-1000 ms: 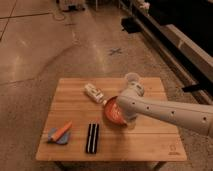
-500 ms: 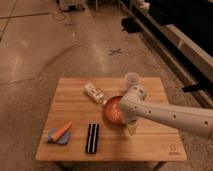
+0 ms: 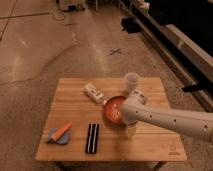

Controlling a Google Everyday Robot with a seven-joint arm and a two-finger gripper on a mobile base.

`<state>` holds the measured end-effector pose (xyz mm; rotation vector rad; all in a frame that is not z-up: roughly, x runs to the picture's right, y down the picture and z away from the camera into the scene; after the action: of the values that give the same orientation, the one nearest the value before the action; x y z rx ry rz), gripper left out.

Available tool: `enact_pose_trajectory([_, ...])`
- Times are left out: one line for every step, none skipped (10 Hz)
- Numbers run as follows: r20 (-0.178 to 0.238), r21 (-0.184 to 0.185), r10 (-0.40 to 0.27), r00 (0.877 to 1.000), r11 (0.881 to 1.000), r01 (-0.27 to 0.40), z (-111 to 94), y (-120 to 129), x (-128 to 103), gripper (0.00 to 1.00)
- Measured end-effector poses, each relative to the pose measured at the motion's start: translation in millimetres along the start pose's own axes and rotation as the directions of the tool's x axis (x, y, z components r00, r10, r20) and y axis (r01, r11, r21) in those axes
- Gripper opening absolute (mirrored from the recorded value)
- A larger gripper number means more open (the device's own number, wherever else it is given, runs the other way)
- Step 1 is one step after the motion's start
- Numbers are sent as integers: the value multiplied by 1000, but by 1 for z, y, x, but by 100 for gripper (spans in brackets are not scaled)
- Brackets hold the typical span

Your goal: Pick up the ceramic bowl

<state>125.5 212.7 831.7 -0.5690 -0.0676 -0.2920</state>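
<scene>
The ceramic bowl (image 3: 113,108), orange-red with pale marks inside, sits on the wooden table (image 3: 75,95) right of centre. My white arm reaches in from the right and covers the bowl's right side. The gripper (image 3: 131,125) hangs at the bowl's near right rim, pointing down. A small translucent whitish cup (image 3: 132,81) stands just behind the bowl and the arm.
A white wrapped packet (image 3: 94,93) lies behind the bowl to the left. A black rectangular object (image 3: 91,137) lies near the front edge. An orange item on a blue one (image 3: 60,132) lies at the front left. Dark shelving (image 3: 175,35) runs along the right.
The arm has moved down, and its end still sits at the bowl's near right rim. The bowl has not moved.
</scene>
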Motion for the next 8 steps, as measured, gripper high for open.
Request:
enact_pose_trajectory([-2,-13,-7,1000,1000,6,3,0,0,47])
enact_pose_trajectory([3,-21,-9,1000,1000,9,4,0,-2,37])
enact_pose_trajectory([6,-23,-11,1000,1000,11,3,-1,-1,26])
enact_pose_trajectory([13,-24,-9,1000,1000,9,2,-1,-1,14])
enact_pose_trajectory([18,-23,-6,1000,1000,6,-1,-2,-1,5])
enact_pose_trajectory([13,-16,-9,1000,1000,9,-5,-1,-1,1])
enact_pose_trajectory([-3,3,-14,1000,1000,14,-13,-2,-2,0])
enact_pose_trajectory([-9,12,-27,1000,1000,27,-21,-5,0,0])
